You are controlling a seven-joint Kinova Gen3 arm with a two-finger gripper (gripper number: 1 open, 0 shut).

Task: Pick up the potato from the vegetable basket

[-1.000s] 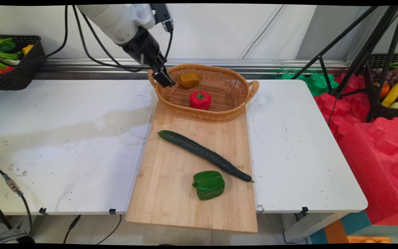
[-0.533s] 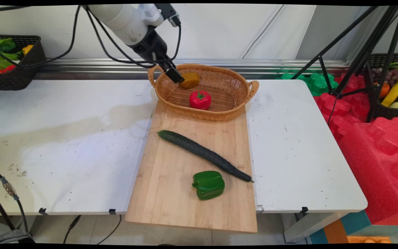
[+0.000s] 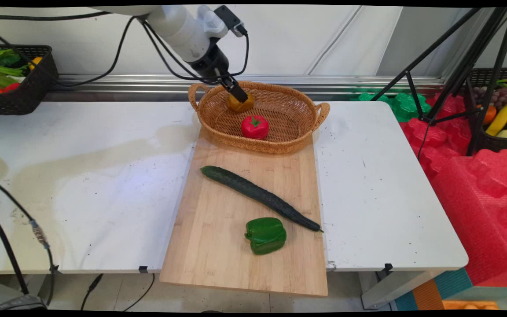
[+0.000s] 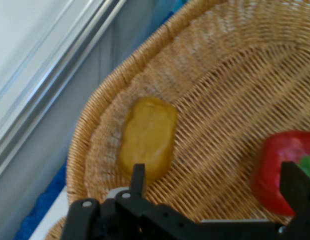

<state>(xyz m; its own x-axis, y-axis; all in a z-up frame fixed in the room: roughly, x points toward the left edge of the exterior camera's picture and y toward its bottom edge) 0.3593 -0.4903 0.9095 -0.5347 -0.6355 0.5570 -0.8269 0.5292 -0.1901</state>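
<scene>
Swinging rightward since before, the gripper [image 3: 239, 94] now hangs over the wicker basket [image 3: 306, 127], above the yellow-brown potato [image 3: 242, 105] at its far side. Hand view: jaws spread, potato [image 4: 147, 137] ahead, red tomato [image 4: 277, 172] right.

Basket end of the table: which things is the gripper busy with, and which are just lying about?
At the gripper:
- gripper, fingers apart, over the potato
- basket holding the potato
- tomato, next to the potato in the basket

Lying about:
- cucumber and green pepper, untouched on the cutting board
- table
</scene>
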